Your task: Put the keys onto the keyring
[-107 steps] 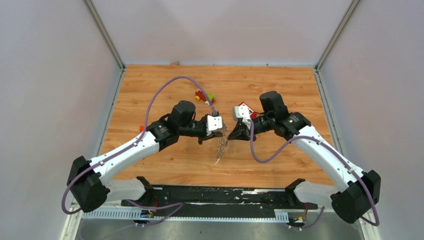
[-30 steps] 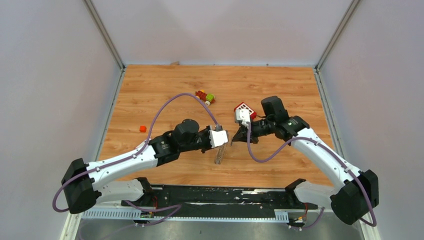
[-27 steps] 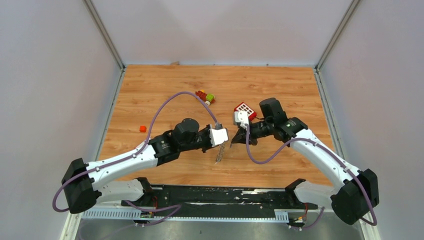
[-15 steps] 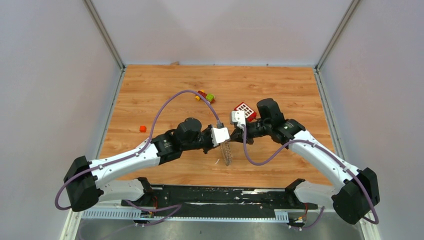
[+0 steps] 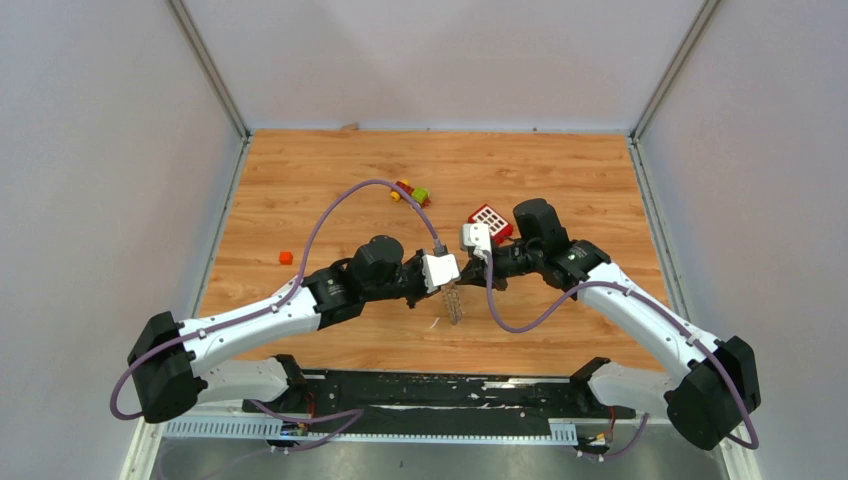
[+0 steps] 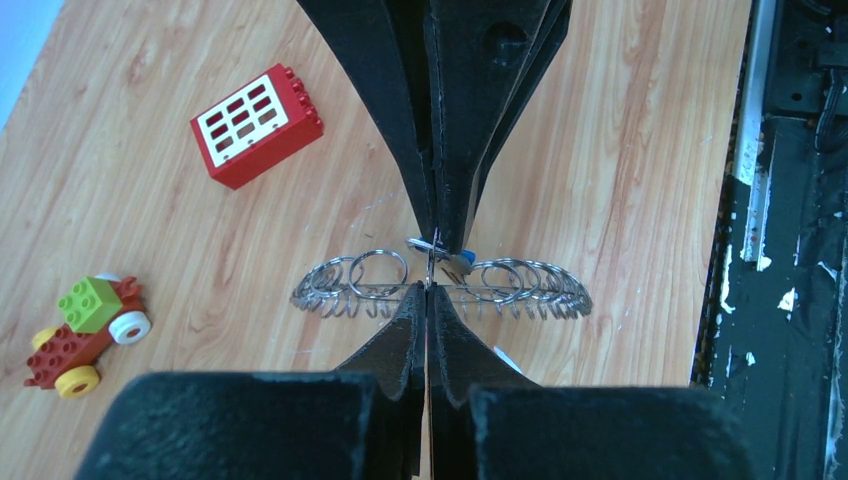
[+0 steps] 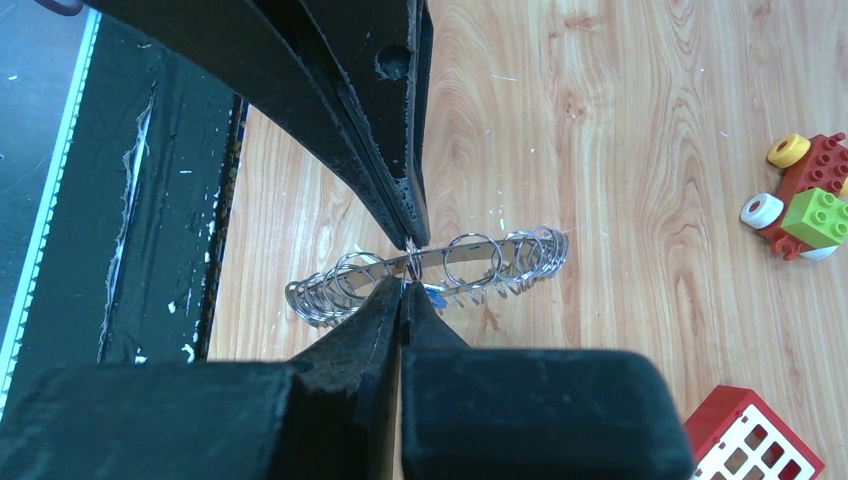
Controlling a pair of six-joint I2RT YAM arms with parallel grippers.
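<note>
The keyring (image 6: 520, 285) (image 5: 454, 303), a wire ring fringed with many small silver rings, hangs edge-on above the wooden table between both arms. My left gripper (image 6: 428, 290) is shut on its wire at the middle. My right gripper (image 7: 405, 285) is shut too and meets the left one tip to tip at the keyring (image 7: 480, 262). A small blue-headed key (image 6: 466, 256) sits right at the right gripper's tips, against the ring, and shows as a blue speck (image 7: 435, 297) in the right wrist view. I cannot make out a dark metal key.
A red block with white squares (image 5: 490, 219) lies just behind the right gripper. A small red, yellow and green toy car (image 5: 409, 192) stands farther back. A tiny orange piece (image 5: 286, 257) lies at the left. A black rail (image 5: 440, 390) runs along the near edge.
The left gripper kept hold of the keyring and barely moved. The right gripper came down until both sets of tips met at the ring.
</note>
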